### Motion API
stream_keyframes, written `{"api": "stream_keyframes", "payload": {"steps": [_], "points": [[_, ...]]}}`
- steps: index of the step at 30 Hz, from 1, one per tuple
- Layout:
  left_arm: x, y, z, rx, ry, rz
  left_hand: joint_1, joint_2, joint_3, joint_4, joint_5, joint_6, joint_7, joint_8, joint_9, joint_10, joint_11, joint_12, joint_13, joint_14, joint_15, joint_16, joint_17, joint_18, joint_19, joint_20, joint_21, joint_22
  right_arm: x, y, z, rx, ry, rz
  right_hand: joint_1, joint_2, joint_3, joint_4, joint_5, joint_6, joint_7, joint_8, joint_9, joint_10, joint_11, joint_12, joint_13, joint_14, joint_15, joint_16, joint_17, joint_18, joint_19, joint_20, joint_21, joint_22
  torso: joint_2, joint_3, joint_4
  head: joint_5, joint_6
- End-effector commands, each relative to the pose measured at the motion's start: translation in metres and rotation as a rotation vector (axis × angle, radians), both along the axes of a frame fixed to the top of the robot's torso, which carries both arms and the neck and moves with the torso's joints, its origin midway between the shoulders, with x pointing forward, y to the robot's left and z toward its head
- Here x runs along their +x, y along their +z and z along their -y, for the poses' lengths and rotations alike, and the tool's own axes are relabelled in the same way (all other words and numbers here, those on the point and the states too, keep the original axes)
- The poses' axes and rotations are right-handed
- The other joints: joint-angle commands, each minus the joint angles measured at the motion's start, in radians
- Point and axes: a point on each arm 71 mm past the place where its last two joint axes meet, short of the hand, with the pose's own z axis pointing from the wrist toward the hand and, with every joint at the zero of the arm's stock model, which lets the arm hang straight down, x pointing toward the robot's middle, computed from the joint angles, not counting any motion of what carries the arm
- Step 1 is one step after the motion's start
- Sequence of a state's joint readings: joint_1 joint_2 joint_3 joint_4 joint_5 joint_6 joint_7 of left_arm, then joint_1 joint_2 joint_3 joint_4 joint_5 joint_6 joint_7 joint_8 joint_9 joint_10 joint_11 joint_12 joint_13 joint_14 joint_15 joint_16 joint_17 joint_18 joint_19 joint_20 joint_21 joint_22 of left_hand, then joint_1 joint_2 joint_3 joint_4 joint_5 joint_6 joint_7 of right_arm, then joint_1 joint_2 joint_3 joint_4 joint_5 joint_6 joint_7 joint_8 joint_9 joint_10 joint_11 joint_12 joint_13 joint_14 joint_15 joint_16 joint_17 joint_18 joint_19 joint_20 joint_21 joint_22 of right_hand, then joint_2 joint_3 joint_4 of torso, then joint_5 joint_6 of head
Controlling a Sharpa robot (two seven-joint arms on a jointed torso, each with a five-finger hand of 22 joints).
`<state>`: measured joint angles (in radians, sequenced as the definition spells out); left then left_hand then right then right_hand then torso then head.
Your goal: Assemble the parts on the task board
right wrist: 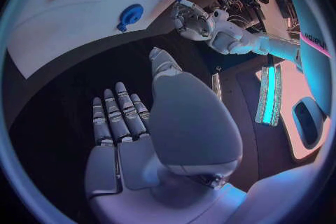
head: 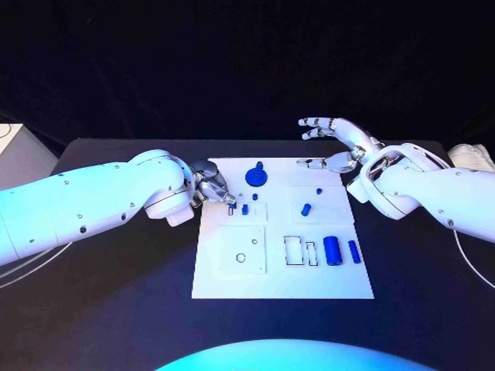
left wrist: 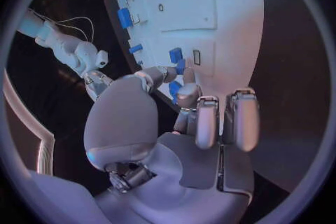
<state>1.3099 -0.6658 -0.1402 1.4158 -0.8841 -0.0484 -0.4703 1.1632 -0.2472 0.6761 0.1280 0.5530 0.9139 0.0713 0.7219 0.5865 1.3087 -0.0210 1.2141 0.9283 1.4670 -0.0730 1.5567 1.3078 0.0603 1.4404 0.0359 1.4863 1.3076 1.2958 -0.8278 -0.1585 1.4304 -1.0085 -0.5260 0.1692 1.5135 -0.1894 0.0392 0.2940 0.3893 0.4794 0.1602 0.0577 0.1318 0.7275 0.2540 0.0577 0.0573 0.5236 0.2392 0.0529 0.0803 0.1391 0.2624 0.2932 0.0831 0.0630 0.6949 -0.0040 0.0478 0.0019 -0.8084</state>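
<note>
The white task board [head: 283, 282] lies flat in the middle of the black table [head: 114, 309].

Left hand [head: 214, 188]: it sits at the board's far-left edge, fingers curled down toward the surface. In the left wrist view, the thumb and a fingertip [left wrist: 183, 91] close around a small blue part [left wrist: 174, 88] just over the board. The other fingers [left wrist: 207, 123] hang curled and hold nothing.

Right hand [head: 339, 143]: it is raised beyond the board's far-right corner, off the board, fingers spread and lightly bent. The right wrist view shows the palm bare and the fingers [right wrist: 119, 115] laid side by side over dark table; it holds nothing.

Parts on the board: a blue round disc [head: 257, 177] stands near the far edge, just right of the left hand. A short blue peg [head: 305, 209] lies on a raised square plate at the centre right. A thick blue cylinder [head: 332, 250] and a thinner blue pin [head: 353, 251] lie side by side toward the near-right edge, beside two outlined rectangular slots [head: 301, 250]. A square plate with holes [head: 241, 250] occupies the near-left portion.

Obstruction: the left forearm [head: 80, 205] crosses the table's left side but leaves the left hand's fingertips visible in the head view.
</note>
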Motion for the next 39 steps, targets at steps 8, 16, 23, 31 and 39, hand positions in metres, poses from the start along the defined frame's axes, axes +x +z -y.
{"api": "stream_keyframes", "payload": {"steps": [8,16,23,31,39], "points": [[0.0008,-0.0039,-0.0023,0.063,-0.022,-0.02,0.004,0.008,0.142,-0.148,0.006,0.023,-0.017,0.004,0.018,0.008,-0.002,0.005,0.0,0.098,-0.005,0.005,0.245,-0.018,0.012,0.0,0.005,0.092,-0.0008,0.0,-0.0007,-0.002,0.01,0.001,-0.002,0.009,0.007,0.0,-0.003,0.01,0.135,0.004,0.001,0.011,-0.001,0.001,0.001,0.009,0.0,0.004,0.002,-0.017,0.003,0.0,0.007,-0.001,0.001,-0.0008,0.001,-0.001,-0.006],[0.0019,-0.005,-0.0007,0.076,-0.031,-0.025,0.004,0.008,0.142,-0.148,0.006,0.023,-0.017,0.004,0.018,0.009,-0.002,0.007,0.003,0.098,-0.005,0.005,0.245,-0.017,0.011,0.0,0.005,0.091,-0.0009,0.0,-0.0013,-0.002,0.012,0.001,-0.002,0.009,0.007,0.0,-0.003,0.01,0.135,0.004,0.001,0.011,-0.001,0.001,0.001,0.009,0.0,0.004,0.002,-0.017,0.003,0.0,0.007,-0.001,0.0,-0.0016,0.0004,0.001,-0.01],[0.0012,-0.0058,0.0001,0.084,-0.043,-0.036,0.004,0.008,0.143,-0.149,0.007,0.024,-0.018,0.004,0.018,0.009,-0.002,0.006,0.002,0.098,-0.005,0.005,0.245,-0.018,0.012,0.0,0.005,0.092,-0.0008,-0.0001,-0.0009,-0.002,0.011,0.0,-0.002,0.009,0.007,0.0,-0.003,0.01,0.135,0.004,0.001,0.011,-0.001,0.001,0.001,0.009,0.0,0.004,0.002,-0.017,0.003,0.0,0.007,-0.001,0.0,-0.0008,0.001,-0.001,-0.012],[0.001,-0.0065,-0.0002,0.092,-0.047,-0.043,0.004,0.008,0.143,-0.149,0.007,0.024,-0.018,0.004,0.018,0.009,-0.002,0.006,0.002,0.098,-0.005,0.005,0.245,-0.018,0.012,0.0,0.005,0.092,-0.0009,-0.0001,-0.0007,-0.002,0.011,0.0,-0.002,0.009,0.007,0.0,-0.003,0.01,0.135,0.004,0.001,0.011,-0.001,0.001,0.001,0.009,0.0,0.004,0.002,-0.017,0.003,0.0,0.007,-0.001,0.0,-0.0001,0.0005,0.0,-0.013],[0.0007,-0.0071,0.0002,0.096,-0.055,-0.051,0.003,0.008,0.143,-0.149,0.008,0.025,-0.018,0.003,0.018,0.009,-0.003,0.005,0.001,0.098,-0.006,0.005,0.244,-0.018,0.011,-0.001,0.005,0.091,-0.001,-0.0001,-0.0004,-0.003,0.011,-0.001,-0.002,0.01,0.009,-0.001,-0.003,0.011,0.135,0.004,0.001,0.013,-0.001,0.001,0.001,0.009,0.0,0.003,0.001,-0.019,0.004,0.0,0.007,-0.001,0.0,-0.0003,0.0008,0.0,-0.014]]}}
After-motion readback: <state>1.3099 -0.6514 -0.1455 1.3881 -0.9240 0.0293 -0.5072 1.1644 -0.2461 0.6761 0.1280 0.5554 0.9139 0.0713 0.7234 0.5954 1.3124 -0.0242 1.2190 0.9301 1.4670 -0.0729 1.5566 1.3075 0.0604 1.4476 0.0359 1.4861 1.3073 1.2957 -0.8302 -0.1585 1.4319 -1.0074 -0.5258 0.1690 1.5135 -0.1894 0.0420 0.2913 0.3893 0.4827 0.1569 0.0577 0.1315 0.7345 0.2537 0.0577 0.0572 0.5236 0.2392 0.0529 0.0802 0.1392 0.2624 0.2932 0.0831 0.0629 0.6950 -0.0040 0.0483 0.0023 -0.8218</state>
